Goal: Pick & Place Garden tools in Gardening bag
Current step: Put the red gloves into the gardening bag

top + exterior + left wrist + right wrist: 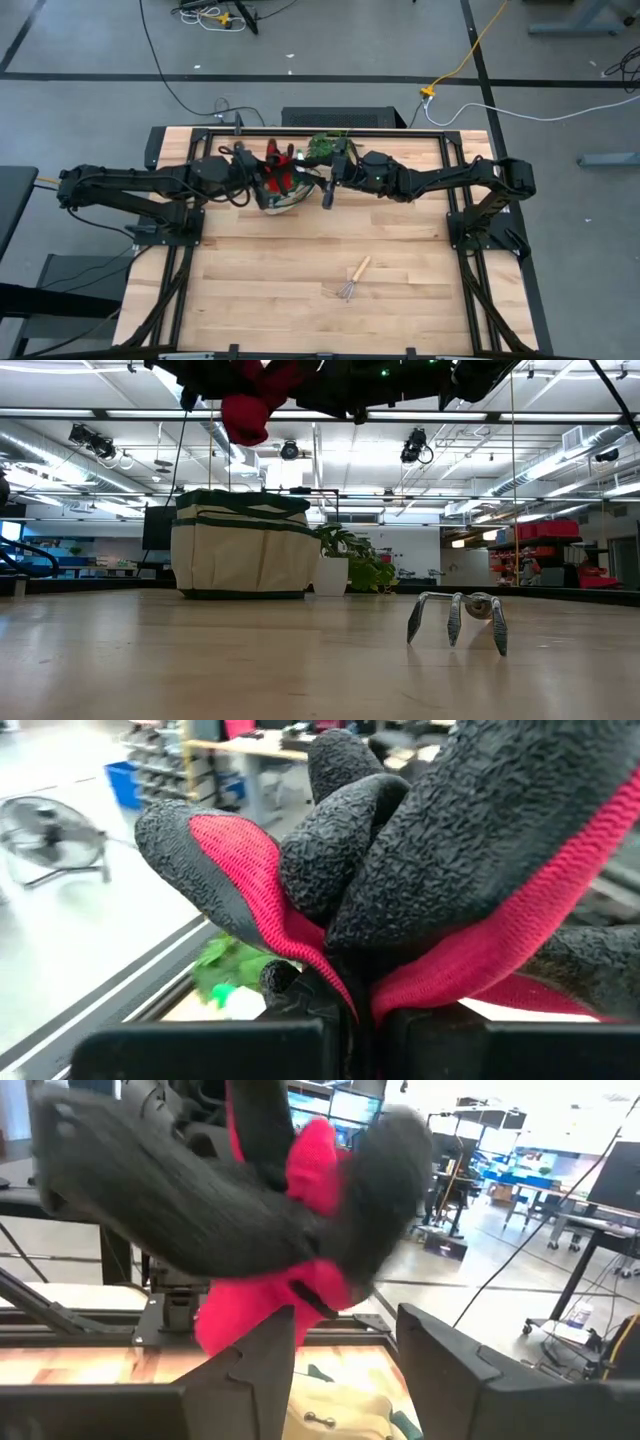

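Note:
The red-and-black gloves [281,176] hang in my left gripper [262,178], above the cream bag with green trim [283,203]. In the low view the gloves [245,408] are well above the bag [245,550]. My right gripper [327,197] is open just right of the gloves. In its wrist view [350,1370] the gloves [250,1210] fill the space ahead, and I cannot tell whether its fingers touch them. The metal hand rake with a wooden handle [352,281] lies on the table near the front. The spray bottle is partly in view. My left gripper pinches the bunched gloves between its two fingers at a folded red-and-black part [340,982], several layers together. It comes in level from the table's left. The gloves are lifted clear of the bag, and their fingers [350,810] stick out beyond the gripper.
The leafy plant in a white pot [325,147] stands behind the bag near the far edge, close to my right arm; it also shows in the low view [345,565]. The rake [460,615] rests on its tines. Bare wood spreads across the table's near half [260,290].

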Robot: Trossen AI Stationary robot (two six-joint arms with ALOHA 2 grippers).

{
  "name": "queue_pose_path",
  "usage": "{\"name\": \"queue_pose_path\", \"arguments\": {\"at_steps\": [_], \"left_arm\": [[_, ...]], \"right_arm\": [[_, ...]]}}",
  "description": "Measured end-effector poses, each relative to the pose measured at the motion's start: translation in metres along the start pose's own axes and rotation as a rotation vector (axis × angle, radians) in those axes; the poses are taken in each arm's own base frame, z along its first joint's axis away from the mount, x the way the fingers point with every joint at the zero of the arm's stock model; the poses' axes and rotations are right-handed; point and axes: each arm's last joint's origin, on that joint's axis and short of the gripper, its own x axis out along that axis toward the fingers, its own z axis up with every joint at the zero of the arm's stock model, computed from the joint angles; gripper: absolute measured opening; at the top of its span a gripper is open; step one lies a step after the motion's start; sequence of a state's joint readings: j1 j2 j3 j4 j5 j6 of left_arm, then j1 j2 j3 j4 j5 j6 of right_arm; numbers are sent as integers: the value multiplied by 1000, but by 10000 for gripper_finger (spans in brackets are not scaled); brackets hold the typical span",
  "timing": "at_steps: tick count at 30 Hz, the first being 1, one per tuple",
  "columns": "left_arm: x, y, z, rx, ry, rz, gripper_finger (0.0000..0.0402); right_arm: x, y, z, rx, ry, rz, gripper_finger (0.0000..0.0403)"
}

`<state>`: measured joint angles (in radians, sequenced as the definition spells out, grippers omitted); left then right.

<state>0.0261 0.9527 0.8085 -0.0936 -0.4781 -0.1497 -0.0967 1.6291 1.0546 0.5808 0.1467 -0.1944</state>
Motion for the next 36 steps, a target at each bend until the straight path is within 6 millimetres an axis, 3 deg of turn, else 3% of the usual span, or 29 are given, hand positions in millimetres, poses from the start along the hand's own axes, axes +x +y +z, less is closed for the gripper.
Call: {"name": "queue_pose_path", "arguments": {"at_steps": [7, 17, 24, 36], "left_arm": [[0, 8, -12, 24, 98, 157, 26], [3, 15, -17, -17, 118, 218, 26], [14, 21, -53, -63, 105, 236, 25], [24, 33, -93, -73, 90, 257, 25]], "right_arm": [[0, 0, 0, -2, 1, 0, 177], [-2, -1, 3, -1, -11, -4, 177], [-7, -2, 10, -4, -16, 6, 177], [-8, 2, 12, -23, -22, 15, 177]]}}
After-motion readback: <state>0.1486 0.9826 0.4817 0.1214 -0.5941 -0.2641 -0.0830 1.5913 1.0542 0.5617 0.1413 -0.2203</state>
